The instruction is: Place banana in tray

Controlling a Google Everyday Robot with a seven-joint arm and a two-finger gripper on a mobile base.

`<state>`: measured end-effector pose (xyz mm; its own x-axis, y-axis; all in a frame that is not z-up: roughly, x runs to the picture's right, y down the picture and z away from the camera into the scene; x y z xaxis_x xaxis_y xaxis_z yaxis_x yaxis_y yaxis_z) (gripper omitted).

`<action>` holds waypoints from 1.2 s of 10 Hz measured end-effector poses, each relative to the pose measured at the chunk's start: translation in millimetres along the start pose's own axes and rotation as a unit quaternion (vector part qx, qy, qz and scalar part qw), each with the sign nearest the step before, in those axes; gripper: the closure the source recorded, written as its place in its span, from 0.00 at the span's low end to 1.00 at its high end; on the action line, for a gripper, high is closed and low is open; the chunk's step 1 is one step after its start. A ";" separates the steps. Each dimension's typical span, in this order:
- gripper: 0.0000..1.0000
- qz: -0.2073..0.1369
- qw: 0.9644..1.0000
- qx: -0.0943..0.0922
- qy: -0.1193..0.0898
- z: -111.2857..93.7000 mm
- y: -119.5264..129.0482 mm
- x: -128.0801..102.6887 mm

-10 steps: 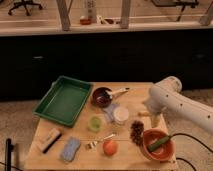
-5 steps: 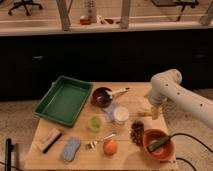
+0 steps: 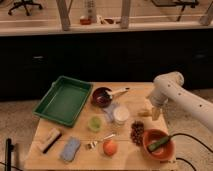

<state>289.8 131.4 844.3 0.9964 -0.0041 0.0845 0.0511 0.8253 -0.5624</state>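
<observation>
Your pincer (image 3: 153,113) is low over the right side of the surface (image 3: 127,102), at the end of the white arm (image 3: 182,97) that reaches in from the right edge. You cannot tell whether it is apart or together; it shows only as a pale shape close to the wood. The banana (image 3: 144,112) lies right at it, a small tan piece on its left side, and whether the two touch is not clear. The banana is on the surface, well apart from the tray (image 3: 46,106).

Just left of the banana you have a white cup (image 3: 120,115), and beyond it a green cup (image 3: 95,123). Behind these sits a dark bowl (image 3: 101,96) with a spoon handle pointing right. In front of the pincer lies a dark brown cluster (image 3: 137,132), and beside that an orange-red bowl (image 3: 158,144) holding a green item.

Along the near edge you see an orange (image 3: 109,147), a fork (image 3: 100,141), a blue sponge (image 3: 70,149) and a brush (image 3: 47,140). The tray fills the far left corner, set at an angle.
</observation>
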 end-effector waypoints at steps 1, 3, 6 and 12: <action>0.20 0.010 1.000 -0.002 -0.009 7.5 0.8 3.0; 0.20 0.028 0.999 -0.005 -0.026 18.7 2.5 10.2; 0.20 0.041 0.998 -0.006 -0.043 28.3 0.9 15.8; 0.20 0.050 0.996 -0.017 -0.066 43.3 -4.3 17.7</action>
<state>304.3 152.2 883.8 0.9792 0.1533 0.1328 -0.0435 0.7984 -0.6006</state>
